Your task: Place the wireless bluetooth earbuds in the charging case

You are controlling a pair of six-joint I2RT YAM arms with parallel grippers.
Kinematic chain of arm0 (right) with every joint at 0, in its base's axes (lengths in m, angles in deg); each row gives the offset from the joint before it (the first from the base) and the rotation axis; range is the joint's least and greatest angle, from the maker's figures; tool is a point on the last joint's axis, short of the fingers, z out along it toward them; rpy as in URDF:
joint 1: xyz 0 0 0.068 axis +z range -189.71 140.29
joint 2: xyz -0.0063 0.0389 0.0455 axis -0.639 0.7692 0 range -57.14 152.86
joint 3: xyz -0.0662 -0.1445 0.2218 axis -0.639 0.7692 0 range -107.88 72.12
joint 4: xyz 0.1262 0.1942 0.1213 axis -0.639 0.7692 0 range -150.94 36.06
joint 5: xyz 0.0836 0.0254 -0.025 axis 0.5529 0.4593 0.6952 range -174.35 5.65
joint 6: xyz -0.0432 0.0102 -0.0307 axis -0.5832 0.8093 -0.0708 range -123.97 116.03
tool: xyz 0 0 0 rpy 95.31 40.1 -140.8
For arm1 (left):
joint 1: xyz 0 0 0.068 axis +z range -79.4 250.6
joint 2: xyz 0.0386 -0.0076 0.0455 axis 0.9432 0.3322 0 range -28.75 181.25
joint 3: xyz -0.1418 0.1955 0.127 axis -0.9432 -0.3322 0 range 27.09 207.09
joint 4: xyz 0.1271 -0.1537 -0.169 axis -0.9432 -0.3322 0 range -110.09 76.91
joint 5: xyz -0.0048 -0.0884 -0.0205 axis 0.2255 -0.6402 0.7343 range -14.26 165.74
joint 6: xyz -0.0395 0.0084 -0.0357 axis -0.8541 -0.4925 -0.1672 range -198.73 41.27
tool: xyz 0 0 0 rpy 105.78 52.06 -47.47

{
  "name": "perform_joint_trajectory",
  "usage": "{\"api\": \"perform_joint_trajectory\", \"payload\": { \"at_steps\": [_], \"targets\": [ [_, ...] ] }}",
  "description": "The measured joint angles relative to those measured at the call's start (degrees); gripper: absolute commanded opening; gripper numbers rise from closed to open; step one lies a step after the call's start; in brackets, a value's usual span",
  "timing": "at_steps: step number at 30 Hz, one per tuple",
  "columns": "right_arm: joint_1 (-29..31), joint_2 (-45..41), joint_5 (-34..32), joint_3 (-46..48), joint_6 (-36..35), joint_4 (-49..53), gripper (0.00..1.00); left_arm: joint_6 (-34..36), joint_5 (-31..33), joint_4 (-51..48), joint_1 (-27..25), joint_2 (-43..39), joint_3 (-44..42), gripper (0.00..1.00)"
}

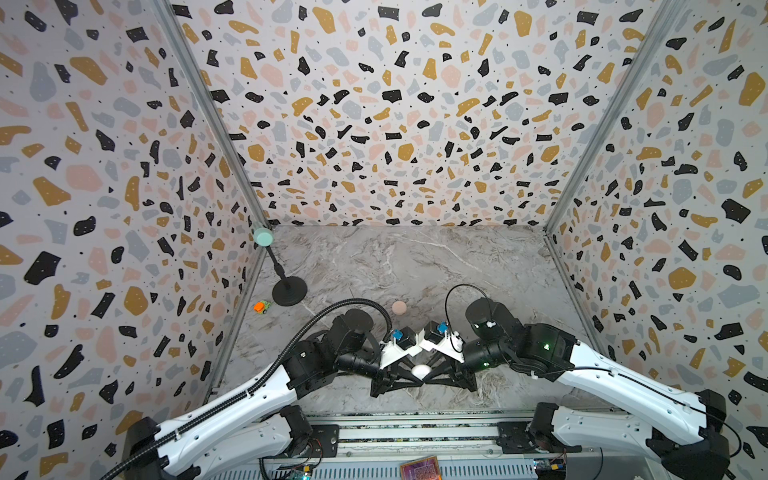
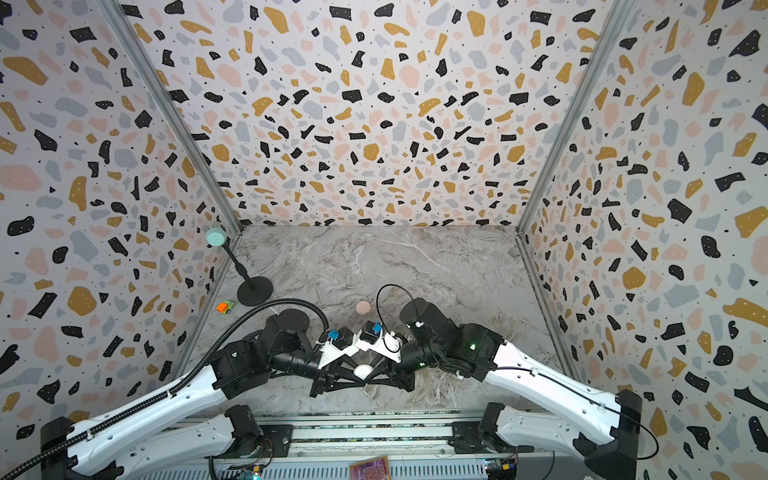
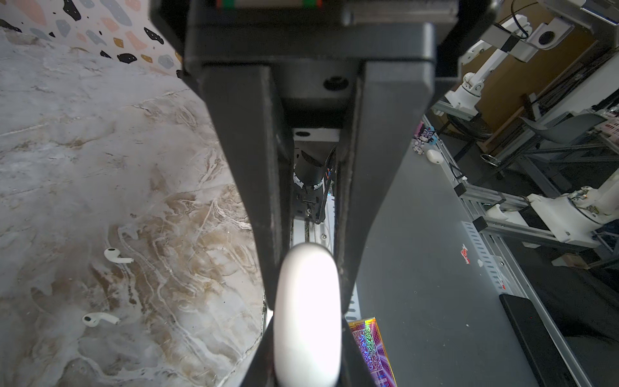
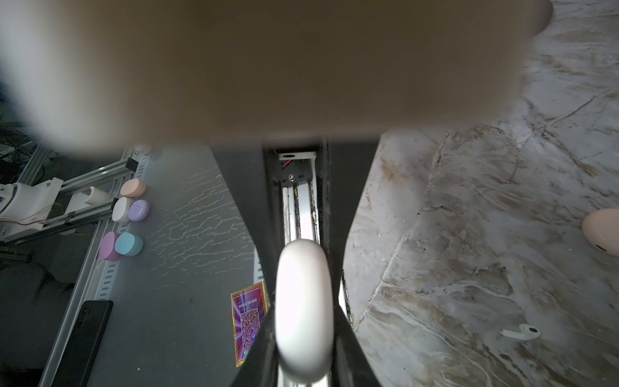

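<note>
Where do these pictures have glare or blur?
Left wrist view: the white case is blown out, its surface detail lost. Right wrist view: a tan shape near the lens is fully out of focus. Both top views: sharp, evenly lit.

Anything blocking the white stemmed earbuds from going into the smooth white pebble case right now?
Yes: the white pebble case shows no opening, and the left gripper and right gripper are both shut on it. Two white earbuds lie loose on the marble table, nothing over them.
</note>
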State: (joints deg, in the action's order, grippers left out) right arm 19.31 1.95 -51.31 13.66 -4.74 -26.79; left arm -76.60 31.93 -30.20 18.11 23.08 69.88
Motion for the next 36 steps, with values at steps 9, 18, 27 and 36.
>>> {"api": "perform_joint_trajectory", "payload": {
  "at_steps": [9,18,27,36],
  "targets": [
    [0.1,-2.1,-6.3,0.0,1.2,-0.3,0.65,-0.3,3.7,3.8,0.1,-0.9,-0.7,0.00],
    [0.1,-13.3,-19.1,1.4,3.5,-6.4,0.83,-1.2,13.0,12.3,0.4,-3.0,-4.9,0.00],
    [0.1,-22.3,-25.2,12.0,3.8,-17.5,0.99,-1.2,18.0,19.0,0.4,-5.6,-12.3,0.00],
    [2.8,-19.3,-29.9,14.5,4.0,-22.4,0.99,-1.9,20.3,23.4,0.4,-8.0,-17.0,0.00]
  ]
}}
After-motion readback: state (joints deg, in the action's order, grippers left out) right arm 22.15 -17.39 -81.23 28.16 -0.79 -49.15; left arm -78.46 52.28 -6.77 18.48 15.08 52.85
